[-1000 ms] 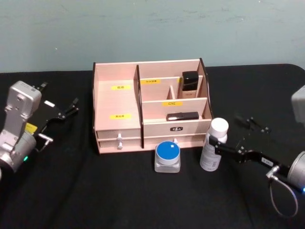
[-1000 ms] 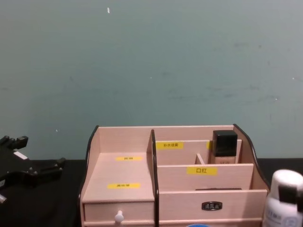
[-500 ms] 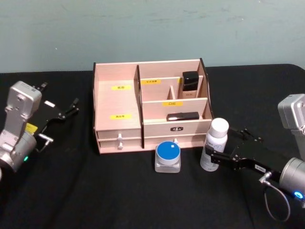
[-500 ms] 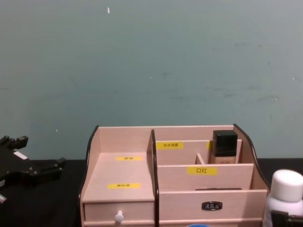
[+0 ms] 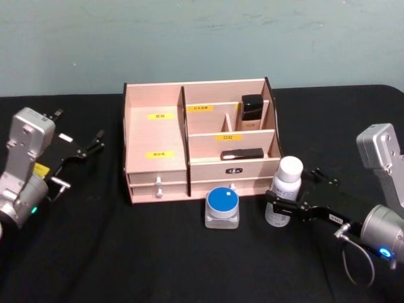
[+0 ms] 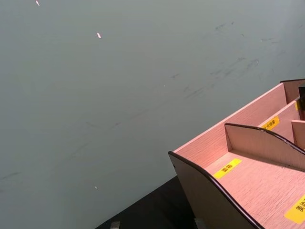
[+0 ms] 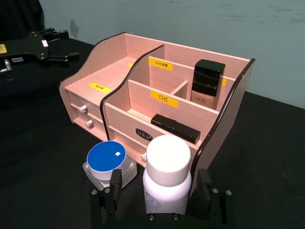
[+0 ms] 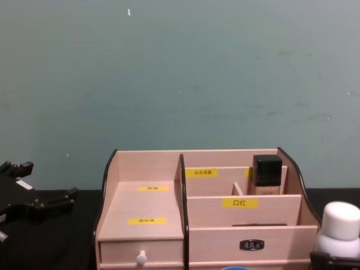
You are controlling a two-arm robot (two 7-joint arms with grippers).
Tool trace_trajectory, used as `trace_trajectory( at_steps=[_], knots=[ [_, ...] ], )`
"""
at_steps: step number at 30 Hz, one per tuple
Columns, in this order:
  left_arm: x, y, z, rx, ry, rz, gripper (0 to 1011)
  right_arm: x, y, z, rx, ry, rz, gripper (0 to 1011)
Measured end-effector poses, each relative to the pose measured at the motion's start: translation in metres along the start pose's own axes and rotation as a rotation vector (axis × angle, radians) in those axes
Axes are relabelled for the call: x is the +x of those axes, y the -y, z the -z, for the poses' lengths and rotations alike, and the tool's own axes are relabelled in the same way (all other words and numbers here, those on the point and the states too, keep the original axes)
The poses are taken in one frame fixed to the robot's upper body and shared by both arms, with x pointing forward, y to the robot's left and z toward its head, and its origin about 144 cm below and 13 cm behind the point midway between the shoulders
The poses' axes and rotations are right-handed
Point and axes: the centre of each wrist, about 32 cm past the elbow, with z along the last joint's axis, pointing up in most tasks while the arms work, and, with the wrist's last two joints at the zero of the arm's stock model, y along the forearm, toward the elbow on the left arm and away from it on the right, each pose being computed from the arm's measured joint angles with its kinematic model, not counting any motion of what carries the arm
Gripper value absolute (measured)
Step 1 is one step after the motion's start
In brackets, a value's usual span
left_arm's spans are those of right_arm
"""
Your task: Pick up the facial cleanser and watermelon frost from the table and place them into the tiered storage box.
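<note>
The facial cleanser [image 5: 283,201], a white bottle with a white cap, stands upright by the front right corner of the tiered storage box [image 5: 156,135]. My right gripper [image 5: 291,192] is open around the bottle [image 7: 167,174], one finger [image 7: 113,190] on each side with a gap to it. The bottle's cap [image 8: 339,223] rises at the chest view's lower right. A clear jar with a blue lid [image 5: 222,206], which I take for the watermelon frost, sits in front of the box's drawers. My left gripper [image 5: 79,163] hangs open and parked at the far left.
Inside the box stand a black-capped bottle [image 5: 251,111] in the back right compartment and a flat black item [image 5: 242,153] in the lower right tier. The left tiers [image 7: 97,78] of the box hold nothing. A black cloth [image 5: 126,252] covers the table.
My right gripper has come down and forward around the white bottle, from its neck to its lower body. The bottle, jar and left arm have stayed put.
</note>
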Motion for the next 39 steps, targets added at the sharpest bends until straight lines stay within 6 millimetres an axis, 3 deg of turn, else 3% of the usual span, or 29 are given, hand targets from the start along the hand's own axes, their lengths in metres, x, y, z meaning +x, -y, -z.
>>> trace_trajectory(
  at_steps=[16,28,39],
  knots=[
    [0.0,0.0,0.0,0.0,0.0,0.0,1010,0.004,-0.016,0.001,0.007,0.009,-0.004,1002],
    [0.0,0.0,0.0,0.0,0.0,0.0,1010,0.004,-0.016,0.001,0.006,0.009,-0.004,997],
    [0.0,0.0,0.0,0.0,0.0,0.0,1010,0.004,-0.015,0.001,0.008,0.009,-0.003,706]
  ],
)
